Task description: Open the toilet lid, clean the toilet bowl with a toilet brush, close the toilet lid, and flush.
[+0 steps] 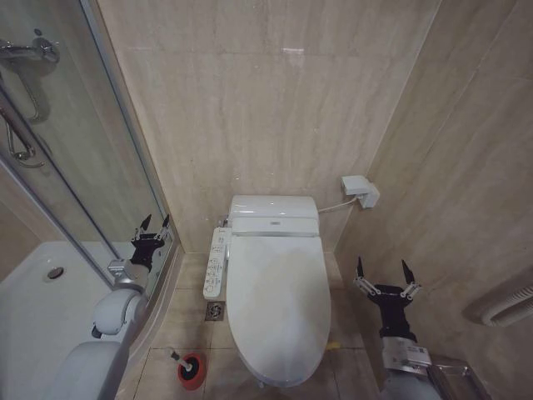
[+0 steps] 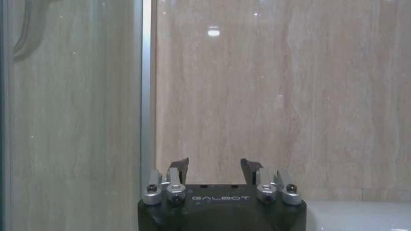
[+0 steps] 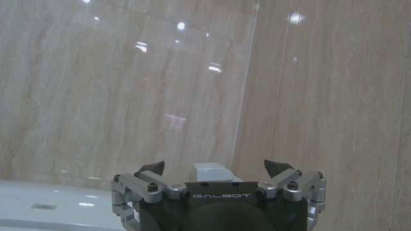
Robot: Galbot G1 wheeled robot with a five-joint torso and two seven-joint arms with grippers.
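Toilet lid (image 1: 279, 304) shut flat over the bowl, left gripper (image 1: 155, 223) raised by the shower glass (image 1: 100, 167), fingers spread, right gripper (image 1: 384, 271) raised beside the toilet, fingers spread wide, toilet brush (image 1: 188, 368) on floor in red holder.

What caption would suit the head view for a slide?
Toilet lid down, brush in its red holder on the floor, left gripper and right gripper open on either side.

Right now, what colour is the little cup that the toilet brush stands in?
Red. The toilet brush holder shows best in the head view, on the floor left of the toilet.
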